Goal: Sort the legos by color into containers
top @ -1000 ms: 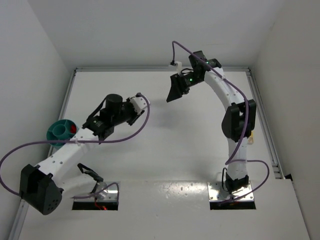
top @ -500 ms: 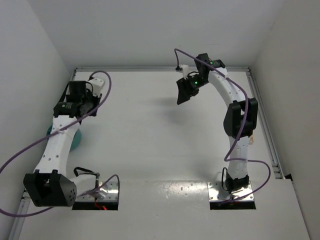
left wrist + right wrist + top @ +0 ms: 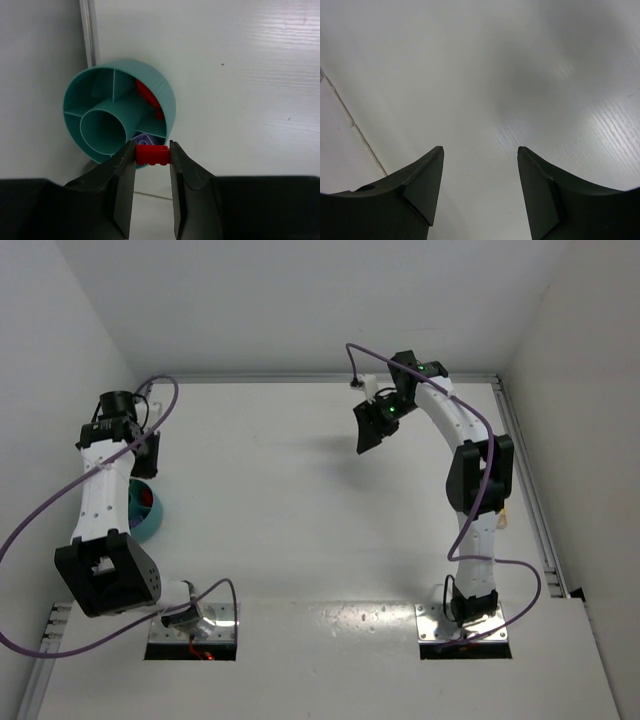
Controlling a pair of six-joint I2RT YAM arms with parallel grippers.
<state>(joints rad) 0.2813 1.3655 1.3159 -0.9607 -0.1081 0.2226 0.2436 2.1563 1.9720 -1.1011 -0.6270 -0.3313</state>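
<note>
White tabletop (image 3: 300, 500) boxed in by plain white walls (image 3: 300, 310), seen from above and behind two white-and-black robot arms.

The left arm (image 3: 100, 500) climbs from its base at the near left corner and runs close along the left wall. It folds over at the wrist, so the left gripper (image 3: 152, 150) points down towards the teal bowl (image 3: 152, 523). A purple cable (image 3: 30, 530) loops from wrist to base.

The teal bowl sits at the table's left edge, just beside a metal rail (image 3: 89, 30). The left wrist camera looks into it. A round central tube (image 3: 102, 131) stands in the middle, and dividers split the ring around the tube into compartments. Several red legos (image 3: 146, 92) lie in the compartment on the right of that view. A pale purple lego (image 3: 145, 139) lies in the compartment nearest the fingers. The left jaws are clamped on a single red lego (image 3: 153, 154), pinched at the very tips. It hangs in front of the bowl's near rim, by the purple compartment. Its height above the bowl cannot be told.

The right arm (image 3: 472, 510) stands up from its base at the near right, then bends at the elbow and reaches towards the far middle of the table. The right gripper (image 3: 368, 435) hangs there, well away from the bowl, with its fingers angled down. Its jaws are spread apart with nothing between them, and only bare tabletop shows beneath.
</note>
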